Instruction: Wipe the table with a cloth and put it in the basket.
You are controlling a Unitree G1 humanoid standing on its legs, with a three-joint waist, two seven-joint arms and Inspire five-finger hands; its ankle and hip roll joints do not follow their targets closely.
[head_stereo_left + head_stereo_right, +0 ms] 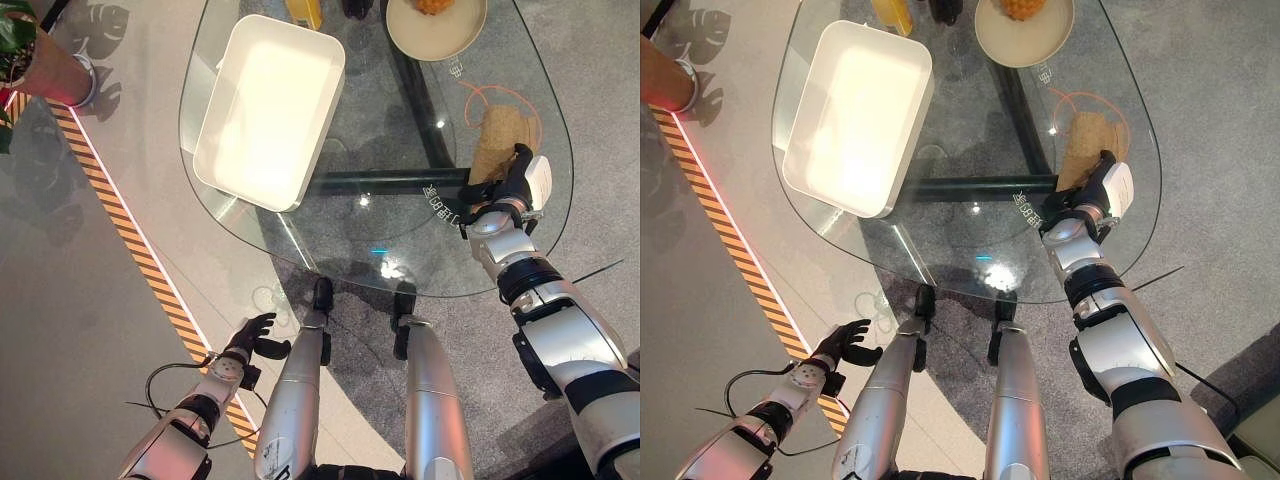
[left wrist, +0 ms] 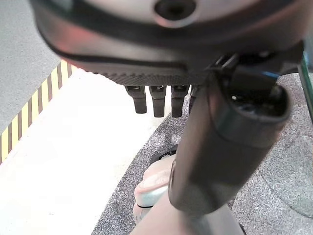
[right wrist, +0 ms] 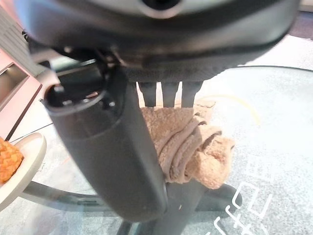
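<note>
Right hand [image 1: 510,190] is open over one tan cloth [image 1: 497,140] upon the glass table [image 1: 400,230]; left hand [image 1: 250,338] hangs relaxed. One white basket [image 1: 268,110] is seen empty; one plate [image 1: 436,28] holds food.

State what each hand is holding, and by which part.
The right hand holds nothing yet; it is open over the near end of the tan cloth on the glass table. The left hand holds nothing.

Right hand [image 1: 512,185] reaches forward, fingers spread open — left hand [image 1: 252,338] hangs low, fingers relaxed.
</note>
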